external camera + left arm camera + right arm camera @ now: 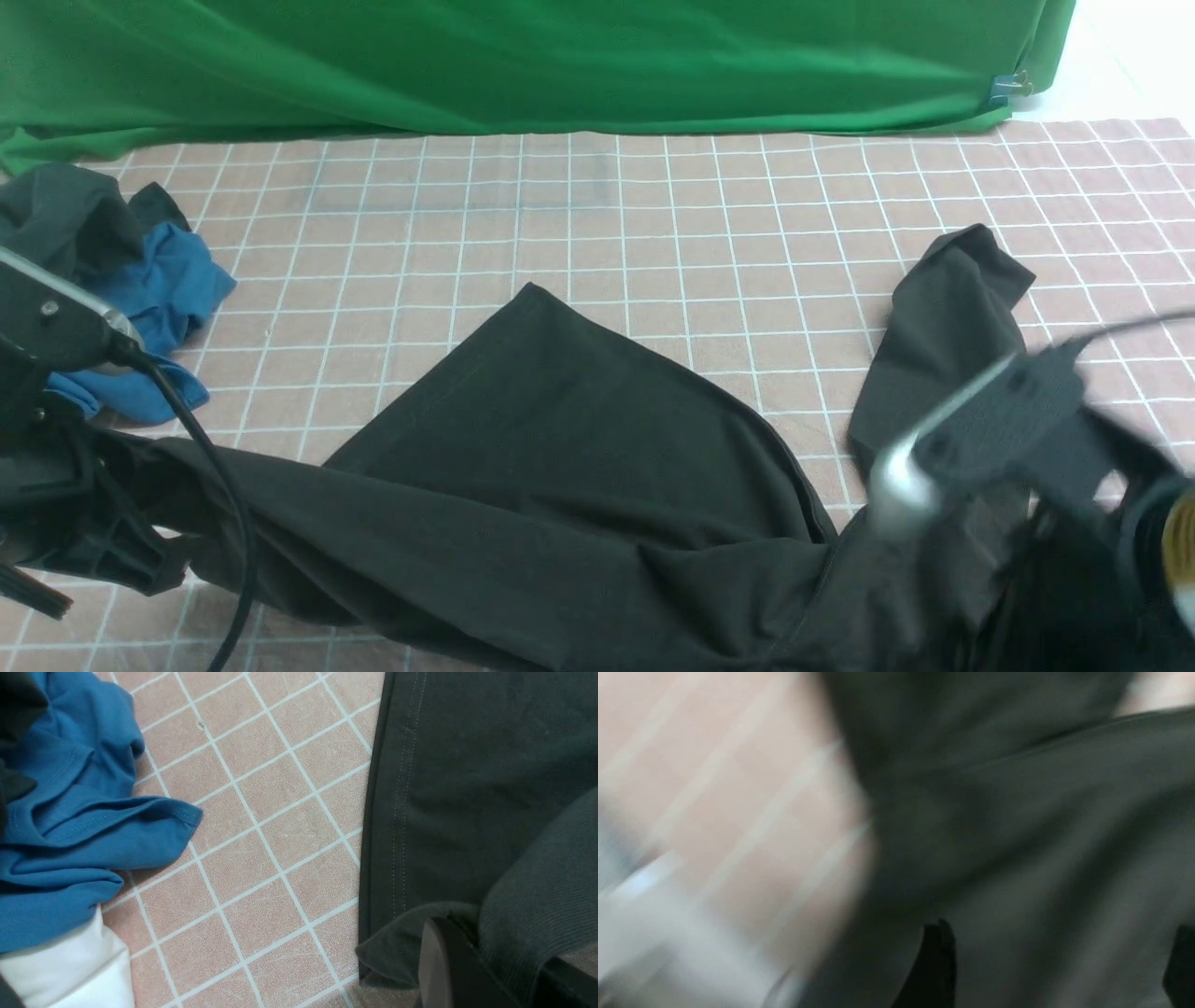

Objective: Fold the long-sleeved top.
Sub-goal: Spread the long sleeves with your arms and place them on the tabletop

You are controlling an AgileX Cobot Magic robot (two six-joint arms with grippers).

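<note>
The long-sleeved top (560, 485) is black and lies crumpled across the near part of the checked mat, with one hem corner pointing away and a sleeve (952, 317) lying up at the right. In the left wrist view my left gripper (504, 975) is shut on a ribbed edge of the top (537, 896), beside its stitched hem (402, 812). The right wrist view is motion-blurred. In it my right gripper (1059, 970) is open, its dark fingers (938, 966) wide apart just over the top's fabric (1017, 835). In the front view the right arm (1018, 429) is blurred.
A blue garment (159, 289) and a dark grey-green garment (56, 215) lie bunched at the far left of the mat (653, 215). A green cloth backdrop (523, 65) closes off the back. The left arm's cable (224, 504) hangs over the top's left end. Something white (70, 966) sits beside the blue garment.
</note>
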